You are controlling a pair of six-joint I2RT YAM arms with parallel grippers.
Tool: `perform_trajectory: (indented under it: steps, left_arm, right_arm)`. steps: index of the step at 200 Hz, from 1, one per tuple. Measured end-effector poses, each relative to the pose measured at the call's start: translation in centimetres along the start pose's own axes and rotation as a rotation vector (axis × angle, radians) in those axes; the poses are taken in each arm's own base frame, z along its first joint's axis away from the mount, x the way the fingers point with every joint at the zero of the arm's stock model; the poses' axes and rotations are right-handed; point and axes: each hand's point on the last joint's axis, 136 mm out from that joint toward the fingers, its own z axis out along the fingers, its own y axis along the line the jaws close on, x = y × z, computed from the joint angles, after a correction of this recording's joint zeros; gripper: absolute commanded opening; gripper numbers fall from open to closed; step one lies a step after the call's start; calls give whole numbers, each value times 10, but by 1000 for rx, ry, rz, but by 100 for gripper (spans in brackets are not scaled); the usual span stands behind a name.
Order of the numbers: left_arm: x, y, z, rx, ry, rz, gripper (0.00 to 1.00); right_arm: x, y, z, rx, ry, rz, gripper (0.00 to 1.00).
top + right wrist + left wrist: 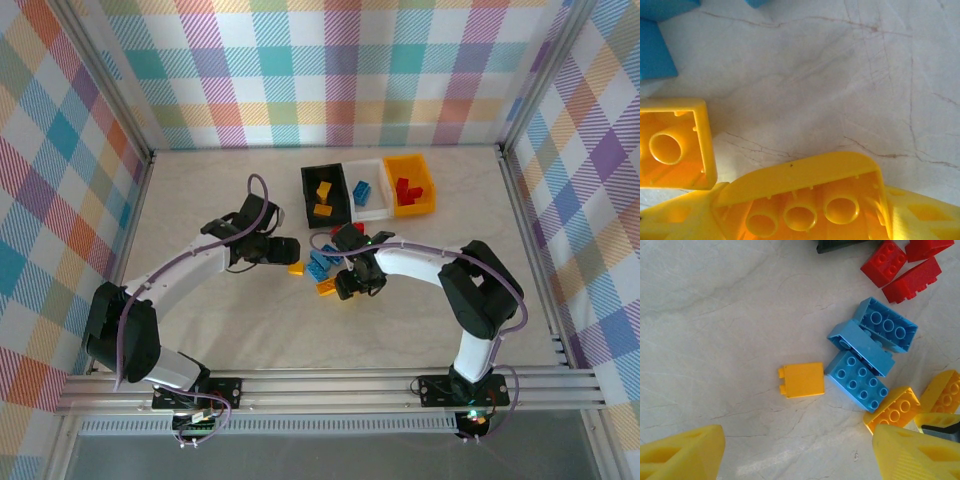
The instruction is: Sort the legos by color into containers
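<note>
Loose legos lie mid-table: a small yellow brick point(801, 380), three blue bricks point(860, 380), red bricks point(900, 267) and yellow bricks point(892, 410). My left gripper point(797, 450) hangs open above bare table just short of the small yellow brick point(296, 268). Its yellow fingers point(682, 452) stand wide apart. My right gripper point(350, 283) is shut on a long yellow brick point(805, 195), hollow underside up. Another upturned yellow brick point(672, 145) lies beside it. At the back stand the black bin point(308, 195), white bin point(376, 212) and yellow-orange bin point(428, 185).
The black bin holds yellow bricks point(322, 190), the white bin a blue brick point(362, 190), the yellow-orange bin red bricks point(405, 190). Aluminium frame rails point(530, 250) and plaid walls ring the table. Bare marble lies left of and in front of the pile.
</note>
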Motion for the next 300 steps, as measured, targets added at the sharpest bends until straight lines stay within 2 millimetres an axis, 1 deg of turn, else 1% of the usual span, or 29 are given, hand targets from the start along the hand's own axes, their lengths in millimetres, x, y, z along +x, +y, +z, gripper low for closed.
perform_trajectory:
  steps: [19,34,56,67,80,88,95,107,126,148,164,174,183,204,223,242,265,281,293,300]
  left_arm:
    - [7,3,4,-5,10,-11,78]
    - [17,7,10,-11,28,-22,78]
    - [33,14,20,-23,60,-46,78]
    - [41,16,23,-22,78,-58,78]
    - [44,15,26,-12,85,-74,78]
    - [44,14,28,-6,83,-81,78]
    - [43,13,30,-2,80,-84,78]
    - [42,13,34,1,81,-85,78]
    - [44,14,43,-3,98,-89,78]
    - [48,15,52,-9,123,-92,77]
    - [49,15,58,-13,138,-93,76]
    - [47,14,61,-11,143,-94,75]
    - [44,13,64,-10,146,-95,75]
    - [38,11,70,-6,141,-96,73]
    - [35,10,76,-3,143,-97,72]
    - [35,9,83,-2,153,-97,72]
    - [37,9,91,-3,168,-98,72]
    - [34,8,91,-1,169,-99,72]
    - [35,7,93,-5,179,-97,72]
    - [35,7,93,-7,185,-97,72]
  right_arm:
    - [-8,0,-8,9,-21,-3,65]
    - [-29,4,-24,4,-69,-9,65]
    - [-80,14,-61,-27,-197,-15,66]
    - [-110,20,-81,-42,-269,-18,66]
    - [-143,21,-96,-54,-335,-11,66]
    - [-160,21,-101,-57,-363,-5,65]
    - [-175,19,-102,-56,-382,-3,66]
    - [-196,14,-98,-49,-397,6,66]
    - [-224,2,-79,-29,-397,21,66]
    - [-244,-13,-55,-5,-379,34,67]
    - [-257,-22,-40,9,-368,39,75]
    - [-264,-27,-36,17,-369,40,78]
    - [-267,-31,-35,19,-368,47,78]
    - [-268,-34,-42,22,-372,51,81]
    - [-260,-34,-51,20,-373,50,82]
    - [-236,-34,-66,7,-359,52,82]
    - [-203,-33,-95,-28,-379,73,82]
    - [-179,-33,-111,-56,-398,94,82]
    - [-163,-32,-118,-76,-406,108,82]
    - [-153,-32,-118,-89,-403,117,82]
